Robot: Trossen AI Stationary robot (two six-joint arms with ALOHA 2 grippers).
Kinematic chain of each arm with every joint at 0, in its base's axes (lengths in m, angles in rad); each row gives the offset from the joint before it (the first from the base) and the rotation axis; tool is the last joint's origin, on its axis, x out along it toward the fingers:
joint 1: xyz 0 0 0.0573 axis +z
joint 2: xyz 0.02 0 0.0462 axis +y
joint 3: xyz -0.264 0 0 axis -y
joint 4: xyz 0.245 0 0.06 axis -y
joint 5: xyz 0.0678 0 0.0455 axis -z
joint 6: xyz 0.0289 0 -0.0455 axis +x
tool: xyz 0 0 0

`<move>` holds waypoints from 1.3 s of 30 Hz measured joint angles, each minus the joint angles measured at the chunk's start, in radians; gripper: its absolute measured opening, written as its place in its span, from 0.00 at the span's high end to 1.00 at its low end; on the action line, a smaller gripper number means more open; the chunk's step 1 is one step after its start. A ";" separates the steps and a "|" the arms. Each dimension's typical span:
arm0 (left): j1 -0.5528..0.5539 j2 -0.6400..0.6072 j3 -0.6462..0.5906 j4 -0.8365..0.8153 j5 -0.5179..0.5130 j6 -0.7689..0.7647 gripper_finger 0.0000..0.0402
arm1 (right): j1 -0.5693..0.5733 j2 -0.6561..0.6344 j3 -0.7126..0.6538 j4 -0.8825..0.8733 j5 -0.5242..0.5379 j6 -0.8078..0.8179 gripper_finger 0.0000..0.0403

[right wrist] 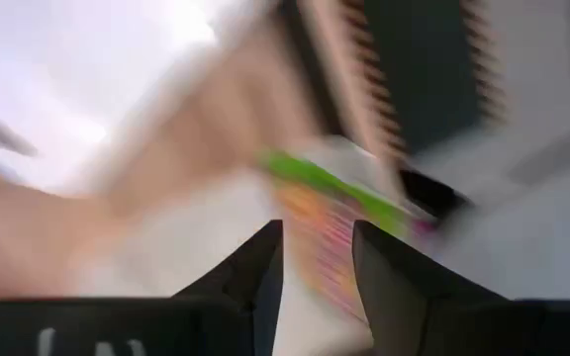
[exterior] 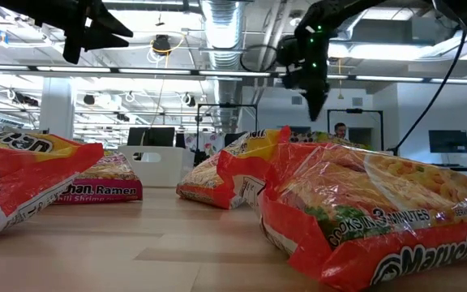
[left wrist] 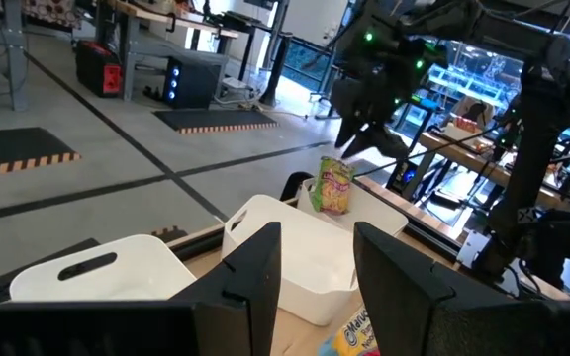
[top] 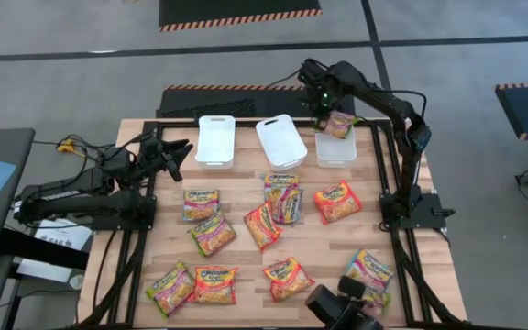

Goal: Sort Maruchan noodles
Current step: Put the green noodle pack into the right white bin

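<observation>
I see R gripper above the far-right white bin, fingers apart, a green-pink noodle packet just below it over the bin, not clamped. L gripper hangs near the left bin, fingers apart, empty. Other packets lie spread on the counter.

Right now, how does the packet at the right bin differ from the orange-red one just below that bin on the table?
The green-pink packet is tilted over the right bin, just under the right gripper; the orange-red packet lies flat on the table. The accent colours differ: green and pink against orange-red. Both are glossy Maruchan packets of similar size.
</observation>
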 joint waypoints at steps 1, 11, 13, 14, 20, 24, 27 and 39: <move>0.000 0.000 0.000 0.000 0.000 0.000 0.72 | 0.000 0.000 -0.003 0.015 -0.056 0.005 0.64; 0.000 0.000 0.000 0.000 0.000 0.002 0.72 | -0.088 0.001 -0.089 0.065 -0.227 -0.103 0.64; 0.000 0.000 0.000 0.000 0.000 0.012 0.72 | -0.100 0.001 -0.108 0.083 -0.231 -0.115 0.64; 0.000 0.000 0.000 0.000 0.000 0.014 0.72 | -0.101 0.002 -0.116 0.097 -0.231 -0.115 0.64; 0.000 0.000 0.000 0.000 0.000 0.015 0.72 | -0.093 0.001 -0.159 0.174 -0.236 -0.087 0.64; 0.000 0.000 0.000 0.000 -0.001 0.015 0.72 | -0.076 0.002 -0.181 0.207 -0.220 -0.041 0.64; 0.000 0.000 0.000 0.000 -0.001 0.010 0.72 | -0.063 0.002 -0.199 0.228 -0.175 -0.001 0.64; 0.000 0.000 0.000 0.000 -0.001 0.008 0.72 | -0.047 0.002 -0.252 0.252 0.026 0.101 0.64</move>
